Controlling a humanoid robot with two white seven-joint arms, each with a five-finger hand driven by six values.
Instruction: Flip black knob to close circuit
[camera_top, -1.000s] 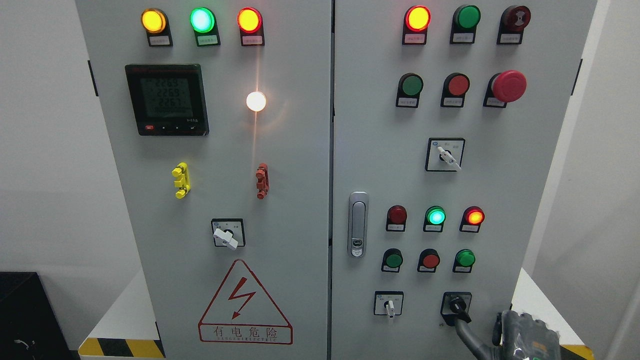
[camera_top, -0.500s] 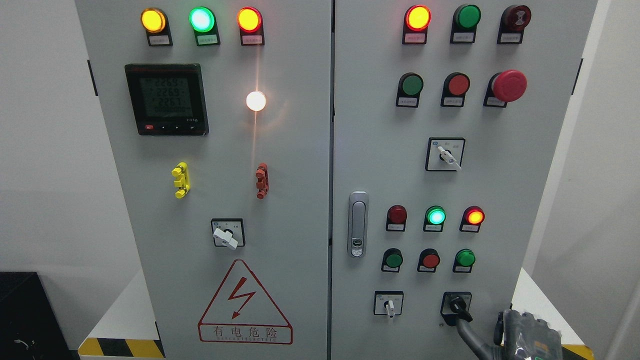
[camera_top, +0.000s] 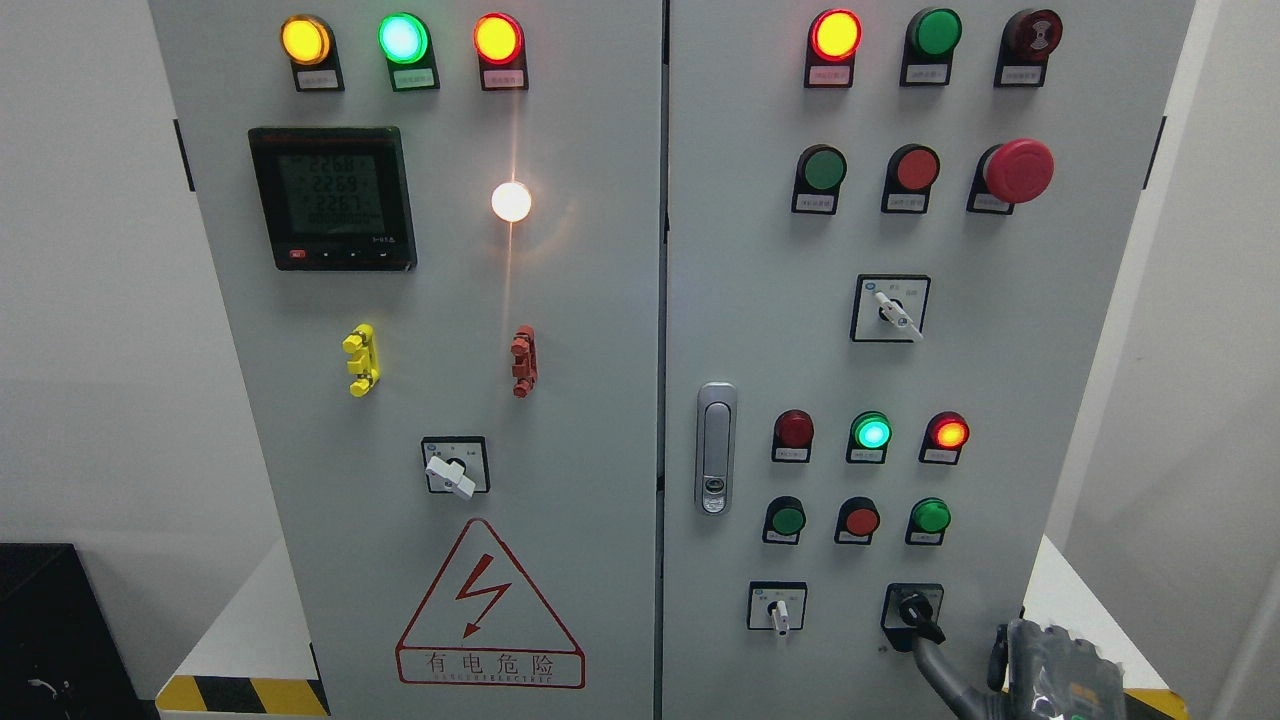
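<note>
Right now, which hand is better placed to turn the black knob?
The right. The right hand shows at the lower right corner, with a finger reaching up to just under the black knob at the panel's lower right. No left arm is in view.

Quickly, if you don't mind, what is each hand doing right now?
Left hand: not in view.
Right hand: at the lower right corner, one finger reaching the black knob; grip cannot be told.

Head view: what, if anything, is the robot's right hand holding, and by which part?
Cannot be told: a right hand finger reaches the black rotary knob, grip unclear.
</note>
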